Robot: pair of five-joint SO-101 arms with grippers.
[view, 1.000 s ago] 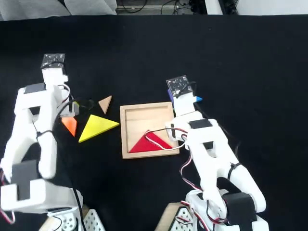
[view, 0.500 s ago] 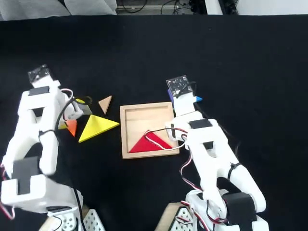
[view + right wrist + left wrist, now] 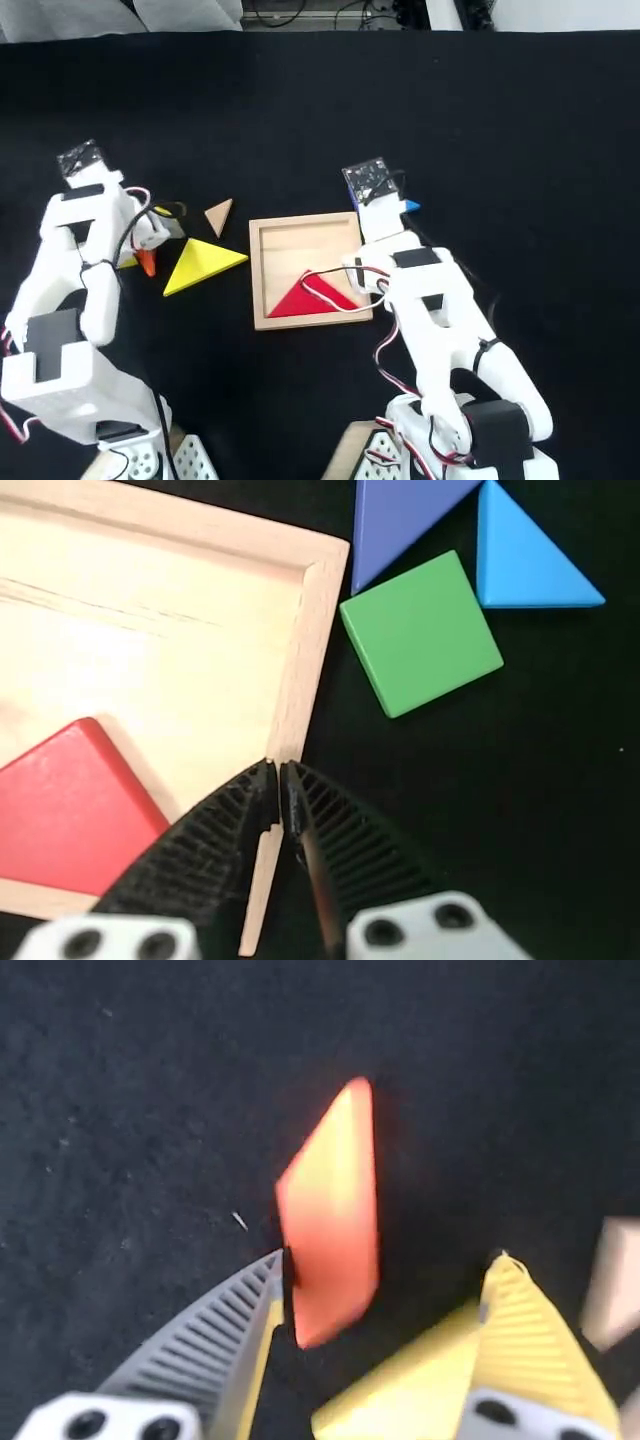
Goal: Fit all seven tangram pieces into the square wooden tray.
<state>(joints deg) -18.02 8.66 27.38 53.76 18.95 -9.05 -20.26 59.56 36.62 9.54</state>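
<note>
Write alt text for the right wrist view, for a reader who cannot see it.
The right claw, shut, hangs over the rim of the wooden tray, which holds one red triangle. Just outside that rim, on the black cloth, lie a green square, a purple piece and a blue triangle, close together.
</note>
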